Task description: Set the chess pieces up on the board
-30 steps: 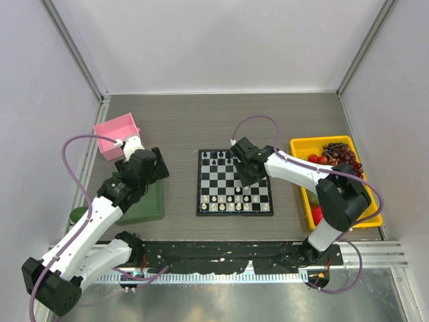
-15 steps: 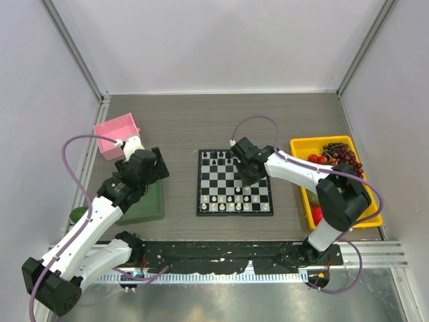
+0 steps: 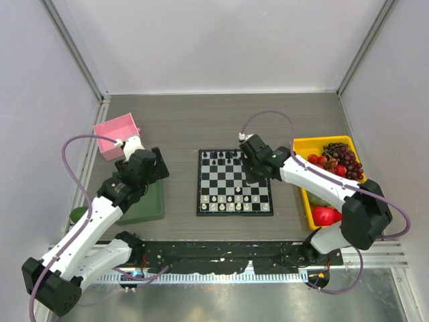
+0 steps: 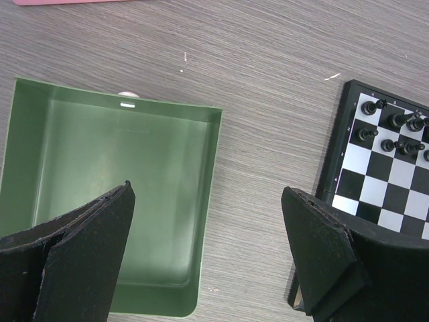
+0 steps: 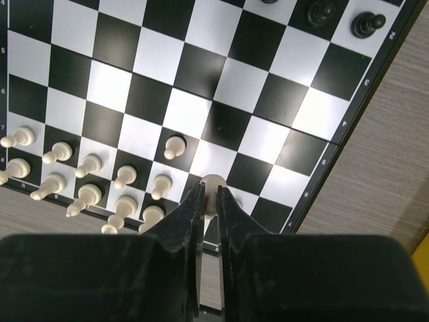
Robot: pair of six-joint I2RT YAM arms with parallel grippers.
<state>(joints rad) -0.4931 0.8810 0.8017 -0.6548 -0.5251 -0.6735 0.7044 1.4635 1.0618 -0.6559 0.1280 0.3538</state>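
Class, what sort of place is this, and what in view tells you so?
Most likely a robotics lab test cell: two robot arms bolted to a rail, plain walls boxing in the table, and staged props like a chessboard and a bin of fruit.

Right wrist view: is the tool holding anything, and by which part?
Yes. The right tool is shut on a cream-white chess piece, pinching the sides of its rounded top, just over the board.
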